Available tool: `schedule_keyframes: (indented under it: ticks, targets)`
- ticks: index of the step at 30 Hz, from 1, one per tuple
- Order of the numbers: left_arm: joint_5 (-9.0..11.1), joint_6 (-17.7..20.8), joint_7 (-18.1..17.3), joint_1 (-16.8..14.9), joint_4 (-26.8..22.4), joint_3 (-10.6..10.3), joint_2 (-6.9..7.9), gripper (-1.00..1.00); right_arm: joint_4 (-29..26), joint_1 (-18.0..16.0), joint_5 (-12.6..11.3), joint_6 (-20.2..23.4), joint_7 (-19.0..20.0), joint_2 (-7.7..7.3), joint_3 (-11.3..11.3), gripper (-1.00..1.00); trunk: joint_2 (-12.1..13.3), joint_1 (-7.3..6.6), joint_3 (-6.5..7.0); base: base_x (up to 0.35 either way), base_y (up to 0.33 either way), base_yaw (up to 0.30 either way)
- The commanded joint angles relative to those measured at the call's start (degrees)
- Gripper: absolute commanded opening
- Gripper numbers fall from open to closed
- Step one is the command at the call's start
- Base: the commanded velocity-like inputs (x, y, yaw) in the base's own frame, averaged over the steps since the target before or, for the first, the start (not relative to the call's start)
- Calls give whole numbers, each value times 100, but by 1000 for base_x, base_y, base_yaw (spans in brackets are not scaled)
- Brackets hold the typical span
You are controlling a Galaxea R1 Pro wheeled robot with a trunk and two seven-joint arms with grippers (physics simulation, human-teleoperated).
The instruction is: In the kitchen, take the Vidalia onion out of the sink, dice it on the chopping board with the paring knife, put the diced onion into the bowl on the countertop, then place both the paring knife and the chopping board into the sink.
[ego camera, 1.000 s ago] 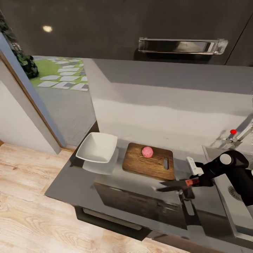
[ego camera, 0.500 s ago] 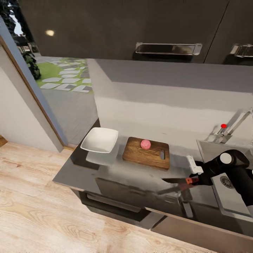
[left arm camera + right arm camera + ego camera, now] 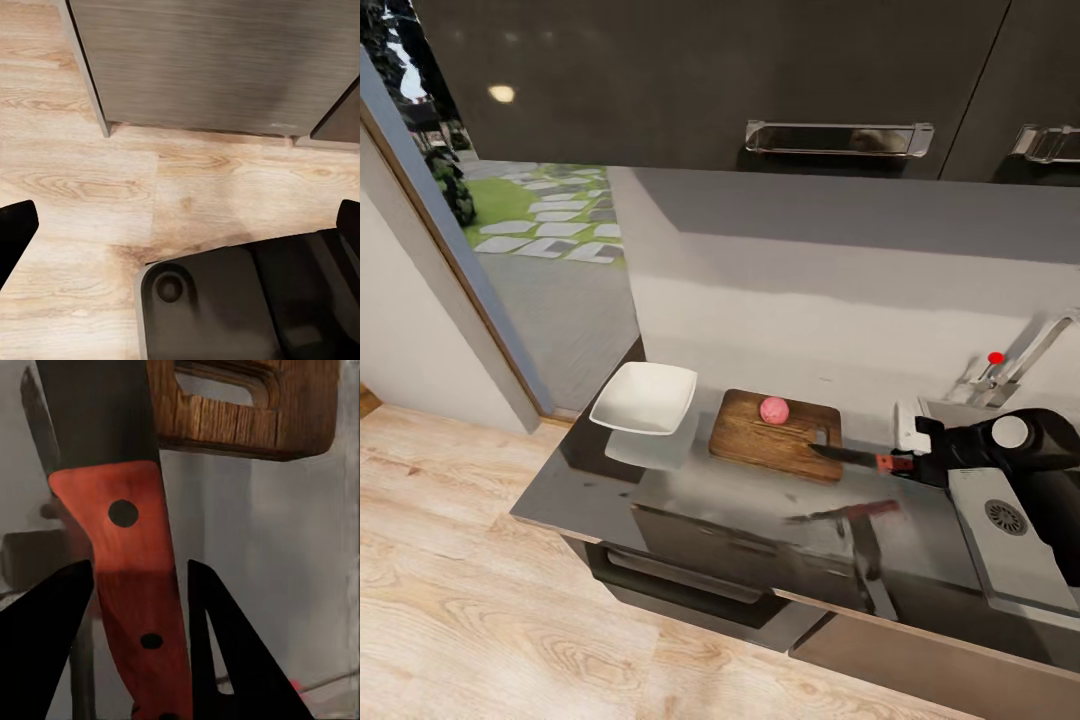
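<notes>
Right gripper (image 3: 916, 462) clamped on the knife (image 3: 860, 458) by its red handle, blade held level and pointed across the board's (image 3: 775, 437) handle-hole end, likely lined up for a cut. Onion (image 3: 774, 409) resting whole near the board's far edge, apart from the blade, so dicing not yet begun. Bowl (image 3: 645, 398) set just beside the board toward the counter's (image 3: 700, 485) left end, ready for pieces. Sink (image 3: 1015, 545) at the right end. Left gripper (image 3: 180, 225) spread wide over wooden floor (image 3: 90, 187), idle.
</notes>
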Motion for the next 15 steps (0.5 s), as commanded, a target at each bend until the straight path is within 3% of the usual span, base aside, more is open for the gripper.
schedule_keyframes:
  ticks: [1, 11, 13, 15]
  targets:
    - [-37, -10, -16, 1, -10, 30, -5, 100, -11, -6, 13, 171, -154, -5, 11, -100, -11, 4, -9, 0, 0, 0]
    - [-37, -10, -16, 1, -10, 52, -5, 100, -44, -6, 52, 965, -2036, -5, 32, -100, -11, 4, -9, 0, 0, 0]
    - [-37, -10, -16, 1, -10, 58, -5, 100, -45, -6, 215, 1121, -2454, 8, 54, -100, -11, 4, -9, 0, 0, 0]
    - [-37, -10, -16, 0, -10, 61, -5, 100, -46, -6, 586, 1210, -2866, 173, 65, -100, -11, 4, -9, 0, 0, 0]
